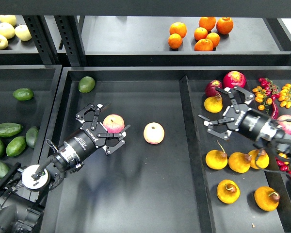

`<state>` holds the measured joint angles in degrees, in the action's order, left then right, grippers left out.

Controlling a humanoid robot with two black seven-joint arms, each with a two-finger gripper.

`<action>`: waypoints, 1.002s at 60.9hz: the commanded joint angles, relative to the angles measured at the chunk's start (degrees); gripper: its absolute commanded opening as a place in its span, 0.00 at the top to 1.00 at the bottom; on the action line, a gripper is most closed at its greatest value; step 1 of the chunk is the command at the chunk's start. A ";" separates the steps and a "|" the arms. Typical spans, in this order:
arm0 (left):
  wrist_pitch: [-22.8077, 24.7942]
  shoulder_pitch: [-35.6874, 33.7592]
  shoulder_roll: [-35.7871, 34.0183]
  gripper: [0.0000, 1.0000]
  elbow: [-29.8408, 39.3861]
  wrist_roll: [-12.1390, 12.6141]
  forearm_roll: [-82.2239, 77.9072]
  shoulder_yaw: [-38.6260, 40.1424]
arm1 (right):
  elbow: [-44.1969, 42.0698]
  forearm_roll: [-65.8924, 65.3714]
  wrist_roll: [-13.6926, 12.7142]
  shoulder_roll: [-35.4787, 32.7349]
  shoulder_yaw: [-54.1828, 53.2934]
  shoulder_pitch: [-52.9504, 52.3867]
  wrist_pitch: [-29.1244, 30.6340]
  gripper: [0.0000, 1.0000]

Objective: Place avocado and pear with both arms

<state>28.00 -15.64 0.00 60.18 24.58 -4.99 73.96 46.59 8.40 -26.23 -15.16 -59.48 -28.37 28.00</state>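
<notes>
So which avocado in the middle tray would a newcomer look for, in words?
Start at the wide middle tray. In its far-left corner lies one green avocado, away from the two pink-yellow apples. It is the only green fruit there.

Avocado (8,129) left bin; pear (216,159) right.

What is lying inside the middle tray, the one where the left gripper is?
The middle tray holds two pink-yellow apples, one of them between the open fingers of the left gripper, and a pale green avocado in the far-left corner. The arm hides part of the floor.
</notes>
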 commanded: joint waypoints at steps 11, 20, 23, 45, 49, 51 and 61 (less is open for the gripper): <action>0.00 0.00 0.00 0.09 -0.06 -1.81 0.34 -0.04 | -0.27 -2.33 13.66 7.33 0.42 1.47 0.00 0.01; 0.00 0.00 0.00 0.08 -0.06 -1.90 0.69 -0.04 | -1.94 -5.93 16.04 12.42 -0.20 2.26 0.00 0.01; 0.00 0.00 0.00 0.08 -0.06 -1.90 1.21 -0.04 | -2.82 -6.55 17.18 14.45 -0.72 2.35 0.00 0.01; 0.00 0.00 0.00 0.05 -0.41 -4.71 1.92 -0.04 | -8.01 -12.97 20.61 15.16 -7.32 2.88 0.00 0.01; 0.00 0.00 0.00 0.05 -0.59 -5.06 1.92 -0.04 | -8.01 -13.14 21.31 15.16 -7.40 2.96 0.00 0.01; 0.00 -0.09 0.00 0.04 -0.68 -5.33 1.92 -0.04 | -8.01 -13.14 21.31 15.16 -7.58 3.05 0.00 0.01; 0.00 -0.09 0.00 0.03 -1.03 -6.29 1.92 -0.04 | -8.10 -13.14 21.40 15.16 -7.76 3.23 0.00 0.01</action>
<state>28.00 -15.71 0.00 59.40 18.71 -3.07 73.91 38.56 -4.72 -4.90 0.01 -67.13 -25.30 28.00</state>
